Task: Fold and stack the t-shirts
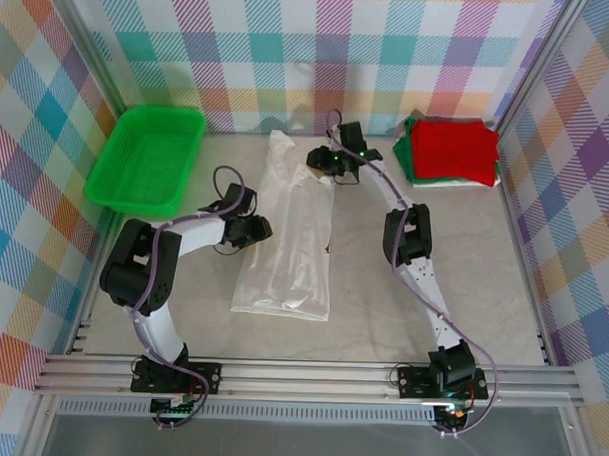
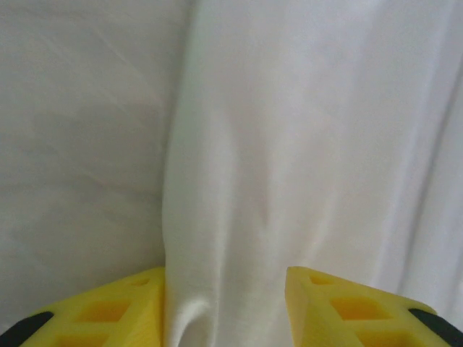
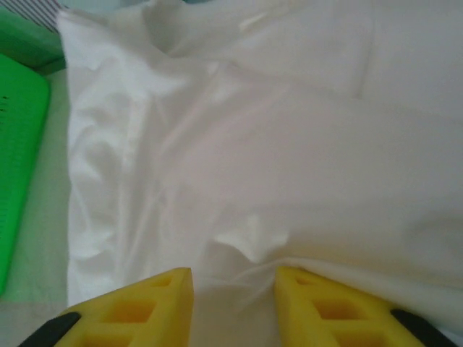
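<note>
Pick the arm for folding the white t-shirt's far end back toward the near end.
Right, likely. The right gripper sits at the white t-shirt's far end; the left gripper is at its left edge, midway along.

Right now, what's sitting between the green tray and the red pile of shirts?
In the overhead view, the long white t-shirt lies between the green tray and the red pile, the right arm's fingers at its far end.

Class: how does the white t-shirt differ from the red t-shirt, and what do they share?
The white t-shirt is a long, narrow strip; the red t-shirt is a compact folded square. The white t-shirt lies directly on the table; the red t-shirt tops a pile in the far right corner. Both are cloth, lying flat.
</note>
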